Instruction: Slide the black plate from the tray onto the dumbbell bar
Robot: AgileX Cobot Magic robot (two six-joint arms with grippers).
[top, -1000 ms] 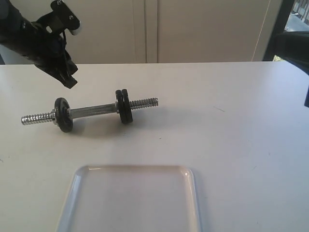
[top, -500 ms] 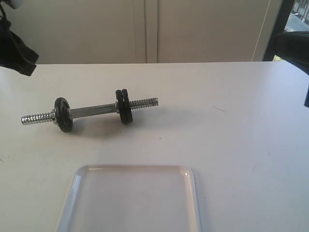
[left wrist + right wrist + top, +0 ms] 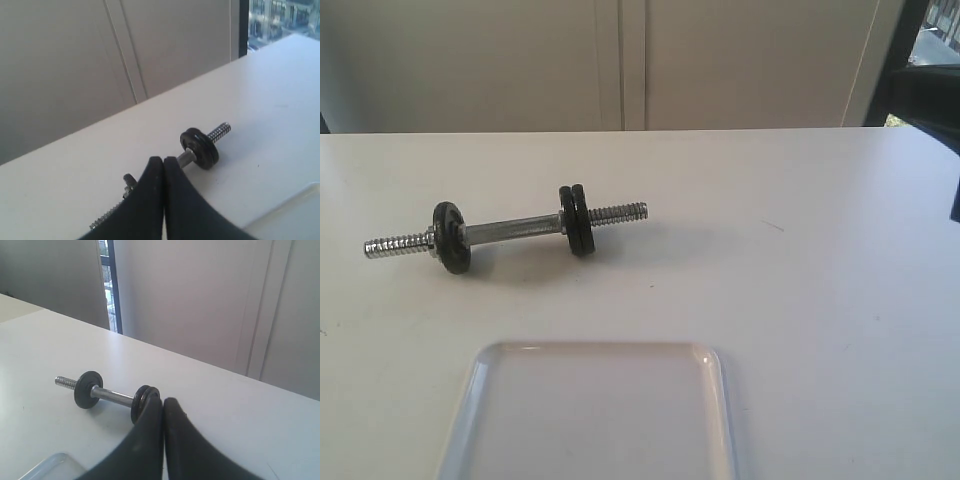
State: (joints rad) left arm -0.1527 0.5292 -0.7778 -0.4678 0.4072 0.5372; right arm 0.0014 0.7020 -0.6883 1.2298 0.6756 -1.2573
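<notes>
The dumbbell bar [image 3: 515,229] lies on the white table, chrome with threaded ends. It carries one black plate [image 3: 451,237] near its left end and a pair of black plates [image 3: 577,219] towards its right end. The translucent tray [image 3: 718,385] sits at the near edge with nothing in it. My left gripper [image 3: 163,161] is shut and empty, high above the bar [image 3: 186,157]. My right gripper [image 3: 163,402] is shut and empty too, well back from the bar [image 3: 114,396] and its paired plates [image 3: 140,401]. Only the right gripper shows in the exterior view.
A dark part of the right arm [image 3: 928,95] hangs at the right edge of the exterior view. Pale cabinet doors [image 3: 620,60] stand behind the table. A corner of the tray [image 3: 52,467] shows in the right wrist view.
The left arm has lifted up and away to the left, leaving the exterior view entirely. The bar, its plates and the tray have not moved.
</notes>
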